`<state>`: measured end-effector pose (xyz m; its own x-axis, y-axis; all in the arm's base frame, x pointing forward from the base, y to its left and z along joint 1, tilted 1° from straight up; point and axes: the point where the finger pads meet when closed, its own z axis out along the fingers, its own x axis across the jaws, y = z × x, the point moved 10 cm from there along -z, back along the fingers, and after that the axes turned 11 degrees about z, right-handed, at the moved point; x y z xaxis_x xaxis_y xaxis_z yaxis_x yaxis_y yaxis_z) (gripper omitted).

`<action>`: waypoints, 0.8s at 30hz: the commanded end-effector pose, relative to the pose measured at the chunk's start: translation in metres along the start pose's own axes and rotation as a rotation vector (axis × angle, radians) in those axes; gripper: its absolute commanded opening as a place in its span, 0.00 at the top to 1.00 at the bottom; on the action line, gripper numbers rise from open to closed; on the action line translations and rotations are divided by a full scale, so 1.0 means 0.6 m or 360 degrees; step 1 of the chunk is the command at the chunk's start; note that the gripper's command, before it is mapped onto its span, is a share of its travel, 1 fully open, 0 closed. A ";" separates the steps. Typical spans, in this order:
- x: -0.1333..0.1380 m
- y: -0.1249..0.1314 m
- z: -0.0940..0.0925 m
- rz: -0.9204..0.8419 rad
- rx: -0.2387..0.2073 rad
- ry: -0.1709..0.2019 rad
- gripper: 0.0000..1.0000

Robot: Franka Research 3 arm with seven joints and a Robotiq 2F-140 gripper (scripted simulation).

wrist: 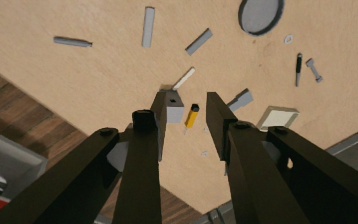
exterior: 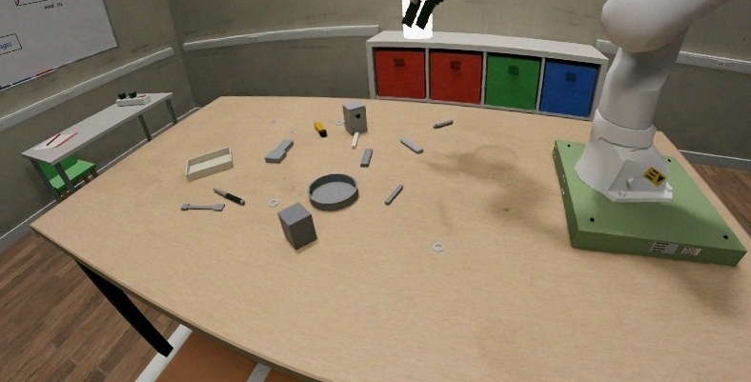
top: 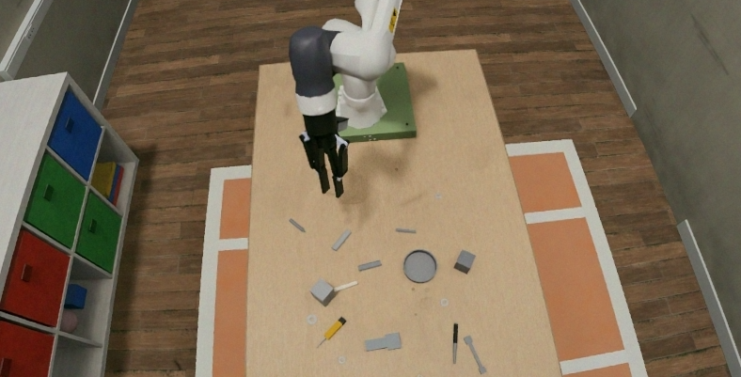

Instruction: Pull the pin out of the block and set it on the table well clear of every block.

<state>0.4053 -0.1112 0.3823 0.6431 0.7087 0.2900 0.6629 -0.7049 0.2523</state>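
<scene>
A small grey block (top: 322, 291) (exterior: 355, 116) (wrist: 174, 107) stands on the table's left front part. A cream pin (top: 345, 286) (exterior: 355, 139) (wrist: 183, 79) sticks out sideways from it, low over the table. My gripper (top: 332, 192) (exterior: 416, 23) (wrist: 186, 106) hangs high above the table, well back from the block. Its fingers are narrowed with a gap between them, and nothing is in the gap. In the wrist view the block shows far below, between the fingertips.
A second grey block (top: 465, 261) (exterior: 296, 225) and a round grey dish (top: 404, 266) (exterior: 333, 203) (wrist: 240, 15) lie to the right. A yellow cutter (top: 334, 328) (exterior: 319, 129) (wrist: 191, 116), grey bars, washers, a pen (top: 454, 342) and a cream tray (exterior: 208, 163) are scattered about.
</scene>
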 end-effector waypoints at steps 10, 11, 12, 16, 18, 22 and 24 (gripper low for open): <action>0.072 0.072 0.089 0.0437 0.0206 -0.0087 0.69; 0.077 0.078 0.100 0.0472 0.0219 -0.0101 0.69; 0.077 0.078 0.100 0.0472 0.0219 -0.0101 0.69; 0.090 0.096 0.134 0.0576 0.0252 -0.0149 0.69; 0.098 0.108 0.159 0.0644 0.0270 -0.0186 0.69; 0.111 0.126 0.212 0.0773 0.0292 -0.0267 0.69; 0.116 0.134 0.240 0.0828 0.0297 -0.0308 0.69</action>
<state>0.5341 -0.1092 0.3040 0.8335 0.4901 0.2549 0.5112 -0.8592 -0.0196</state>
